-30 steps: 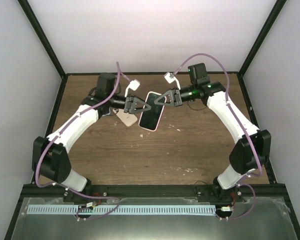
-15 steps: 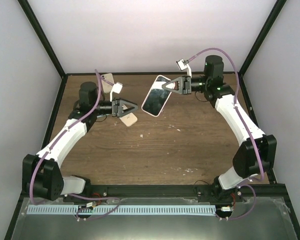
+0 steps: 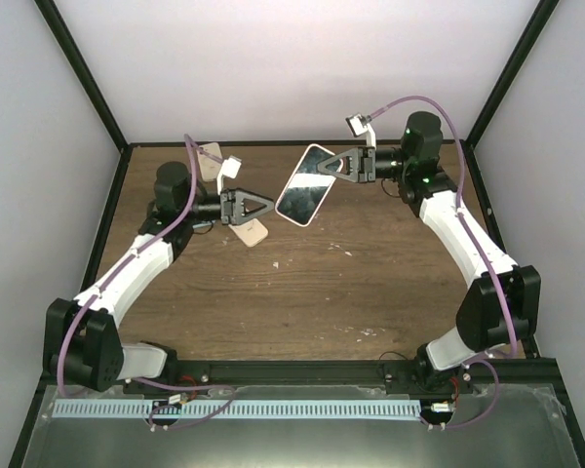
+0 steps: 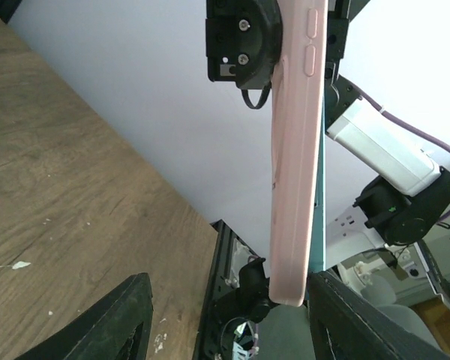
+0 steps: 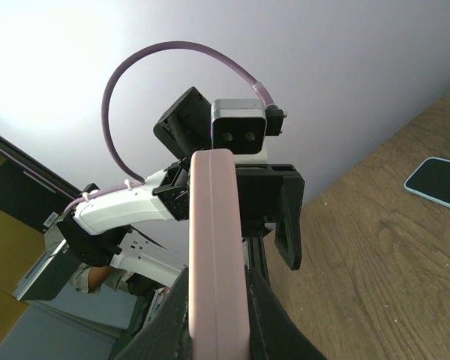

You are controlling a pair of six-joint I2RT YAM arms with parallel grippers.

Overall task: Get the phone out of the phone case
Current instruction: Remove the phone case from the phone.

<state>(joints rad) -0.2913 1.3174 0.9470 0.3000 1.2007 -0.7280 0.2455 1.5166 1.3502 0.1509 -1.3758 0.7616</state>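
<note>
My right gripper (image 5: 218, 322) is pressed together on the phone case (image 4: 294, 165). It pinches the pink shell near its upper end and holds it tilted in the air above the table (image 3: 370, 292), toward the back of the workspace. The phone (image 3: 306, 185) sits in the case with its dark screen turned up to the overhead camera. From my left wrist I see a thin teal edge running along the shell, beside two raised side buttons (image 4: 310, 37). My left gripper (image 4: 229, 296) stands spread with nothing between its fingers. Its tips are near the case's lower end but apart from it, as far as the overhead view shows.

Straight ahead of my right wrist, behind the case's edge, is the left arm's wrist camera (image 5: 238, 133), a grey box with two lenses. Its purple cable (image 5: 157, 67) arches over it. Below my left gripper a pale beige slab (image 3: 251, 232) lies flat on the wood. Another beige piece (image 3: 211, 158) lies near the back-left edge, close to the cable. My right wrist also sees a dark-faced handset (image 5: 439, 184) with a pale blue rim lying flat on the table; I cannot tell which of those two it is. A few white specks (image 3: 343, 252) dot the wood mid-table.
</note>
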